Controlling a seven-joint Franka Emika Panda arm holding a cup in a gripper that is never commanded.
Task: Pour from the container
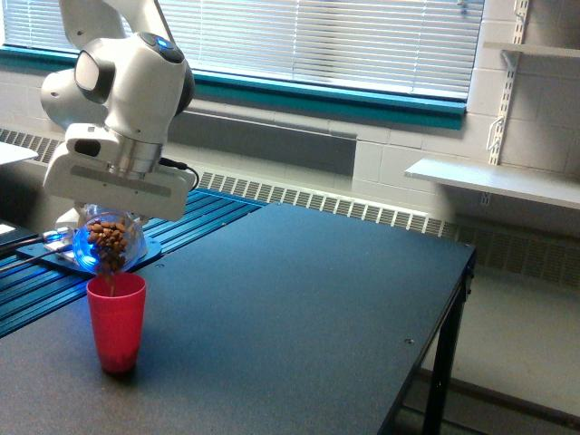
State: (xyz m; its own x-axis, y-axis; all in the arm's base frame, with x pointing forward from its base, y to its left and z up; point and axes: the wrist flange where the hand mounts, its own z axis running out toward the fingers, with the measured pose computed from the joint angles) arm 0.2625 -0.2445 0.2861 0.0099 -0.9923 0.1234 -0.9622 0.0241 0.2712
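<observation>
At the left of the frame the gripper [111, 217] is closed on the container [109, 243], a clear rounded cup tipped steeply mouth-down so that its brown nuts [110, 239] have slid toward the lip. The fingers themselves are hidden behind the flat white hand housing, so how wide they stand cannot be made out, only that they carry the cup. The lip hangs directly above the red cup [117, 322], just over its rim, with a few pieces at the mouth on their way down. To pour well, the judgement is to hold the mouth centred over the red cup, tip slowly so the nuts come in a thin stream rather than a clump, and keep the lip low and close to the rim, since hard pieces can bounce out or knock a light cup. The red cup stands upright near the lower left corner on a dark table [299, 299] whose far end reaches to the right of centre. Behind the arm, at the left edge, blue ribbed panels [195, 217] hold a glowing blue device [63, 246]. Across the upper frame run window blinds [317, 36] over a teal sill [326, 98], with a radiator grille [317, 201] below and white shelves [494, 181] at the right.
</observation>
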